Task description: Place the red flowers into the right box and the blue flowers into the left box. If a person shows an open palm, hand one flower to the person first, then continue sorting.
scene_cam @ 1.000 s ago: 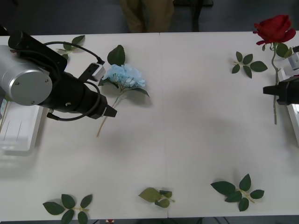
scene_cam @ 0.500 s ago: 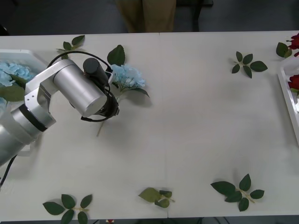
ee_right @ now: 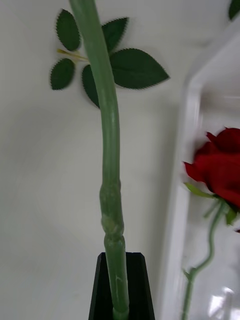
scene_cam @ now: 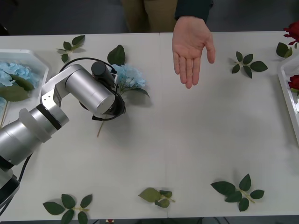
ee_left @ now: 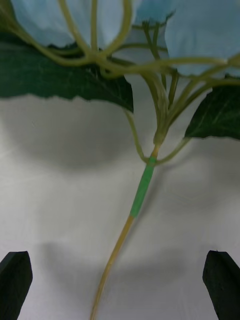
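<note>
Your white table (scene_cam: pixel 187 140) carries scattered leaf sprigs (scene_cam: pixel 238 189); no writing is legible. At the top edge an open palm (scene_cam: pixel 190 44) reaches in. Your left gripper (ee_left: pixel 120 280), fingers spread wide, straddles the blue flower (scene_cam: pixel 127 75) stem upper left. Your right gripper (ee_right: pixel 120 295) clamps a rose stem (ee_right: pixel 107 150) beside the right box (ee_right: pixel 182 210), cut off.

The robot's left arm (scene_cam: pixel 56 112) is made of round silver tubes with black rings where they join. A thin black cable loops around its wrist. The left gripper (ee_left: pixel 120 280) has two black fingers with flat tips. The right gripper (ee_right: pixel 119 290) is black too. The person (scene_cam: pixel 191 42) wears a dark sleeve and tan trousers.
</note>
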Motion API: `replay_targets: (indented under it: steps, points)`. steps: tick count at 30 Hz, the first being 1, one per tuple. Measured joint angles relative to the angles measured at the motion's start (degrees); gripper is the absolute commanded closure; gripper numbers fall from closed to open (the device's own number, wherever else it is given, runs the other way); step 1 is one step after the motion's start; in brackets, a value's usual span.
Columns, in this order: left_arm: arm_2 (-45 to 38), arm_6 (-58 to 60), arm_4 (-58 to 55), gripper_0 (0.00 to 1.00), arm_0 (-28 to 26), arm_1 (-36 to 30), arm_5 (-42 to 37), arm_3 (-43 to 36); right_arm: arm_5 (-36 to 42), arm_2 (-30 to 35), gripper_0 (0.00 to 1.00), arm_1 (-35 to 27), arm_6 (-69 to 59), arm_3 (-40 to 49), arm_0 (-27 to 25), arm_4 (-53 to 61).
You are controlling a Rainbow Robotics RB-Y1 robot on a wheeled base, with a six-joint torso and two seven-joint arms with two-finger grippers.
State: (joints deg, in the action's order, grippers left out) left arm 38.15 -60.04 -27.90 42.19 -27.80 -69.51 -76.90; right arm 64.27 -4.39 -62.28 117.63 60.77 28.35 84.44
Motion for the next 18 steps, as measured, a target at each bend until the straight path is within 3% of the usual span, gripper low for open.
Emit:
replay_targets:
  steps: [7,11,14,18]
  points:
    - [0.0,0.0,0.7,0.0,1.5,1.4,6.0,5.2,-7.3,-3.8,1.0,0.8,-0.9,10.5,-2.4,1.2]
    - [0.0,0.0,1.3,0.0,1.6,1.8,6.8,6.1,-8.6,-3.7,1.0,2.9,-14.4,22.4,-5.5,-6.1]
    - [0.0,0.0,1.4,0.0,1.6,1.9,6.8,6.2,-8.7,-2.1,1.0,5.2,-29.2,32.3,-8.7,-11.9]
    - [0.0,0.0,1.6,0.0,1.6,1.9,6.9,6.3,-2.9,3.8,1.0,10.2,-31.1,41.9,-12.3,-17.2]
